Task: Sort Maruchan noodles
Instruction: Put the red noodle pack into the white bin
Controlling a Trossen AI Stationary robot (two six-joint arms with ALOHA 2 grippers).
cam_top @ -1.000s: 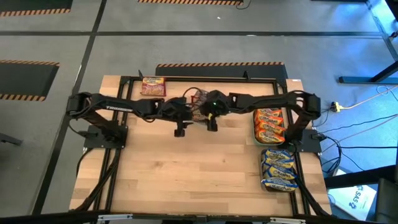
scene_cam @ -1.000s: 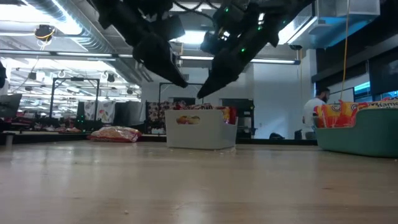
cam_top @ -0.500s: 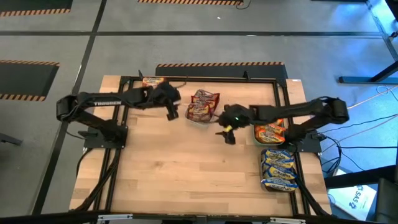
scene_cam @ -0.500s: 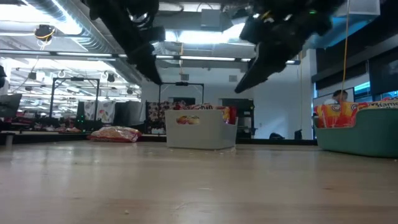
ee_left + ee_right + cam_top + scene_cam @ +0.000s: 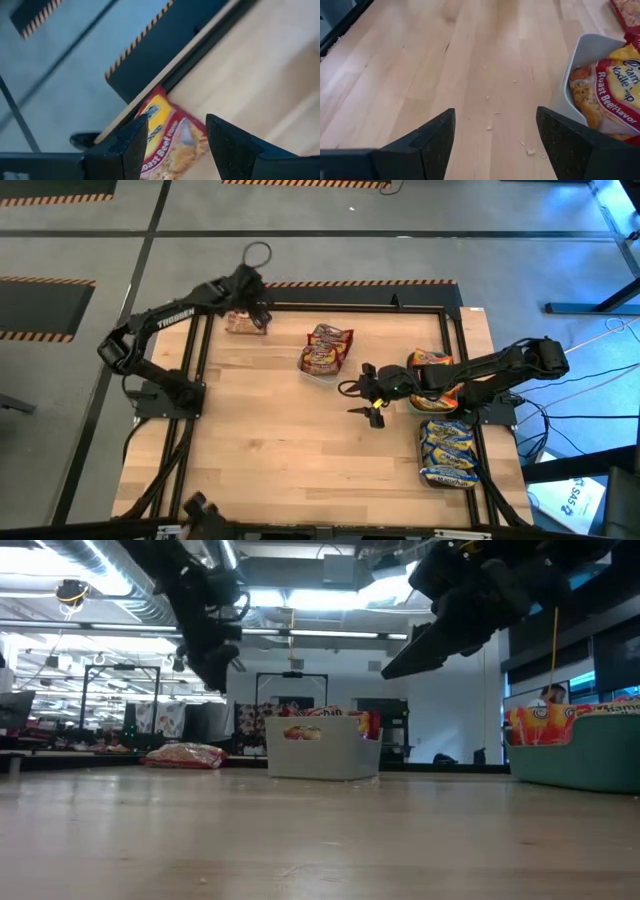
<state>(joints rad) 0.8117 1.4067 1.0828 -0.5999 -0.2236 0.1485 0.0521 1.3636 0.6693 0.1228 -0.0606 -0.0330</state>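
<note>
Over at the far-left table corner 1 maroon packet (image 5: 246, 324) lies loose under the spread left gripper (image 5: 251, 292), while 3 trays look filled already and the right gripper (image 5: 371, 396) hangs open mid-table, so nearly done I'd guess.
</note>
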